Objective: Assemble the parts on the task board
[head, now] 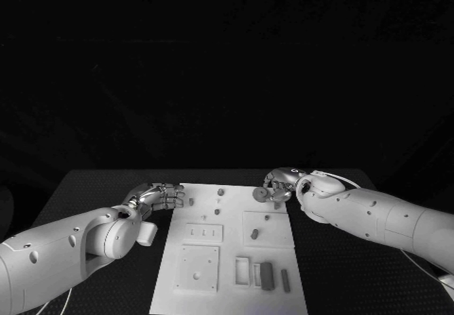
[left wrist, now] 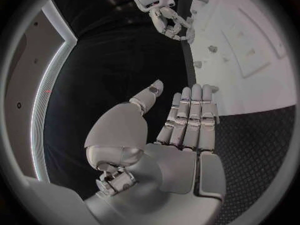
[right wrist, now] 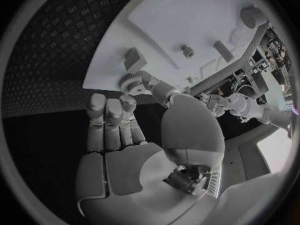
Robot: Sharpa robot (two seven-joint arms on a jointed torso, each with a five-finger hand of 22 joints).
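Just below and right of centre in the head view, a small toothed gear (head: 260, 194) is pinched by the right hand (head: 280, 184) over the task board's (head: 230, 289) upper right corner. At the board's upper left edge, nothing is held by the left hand (head: 156, 196), its fingers extended side by side.

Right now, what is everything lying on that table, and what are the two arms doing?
Table: one, black, patterned surface, under everything.
Task board: one, white plate, middle of the table, with raised square panels and slots.
Gear: one, grey, round and toothed, pinched by the right hand over the board's far right part.
Parts on the board: several small grey pieces; pegs at the far end, one peg on the right square panel, upright bars near the close edge. I cannot give an exact count.
Left hand: silver, on a white arm, at the board's far left edge, fingers straight and side by side, holding nothing.
Right hand: silver, on a white arm, at the board's far right edge, holding the gear.
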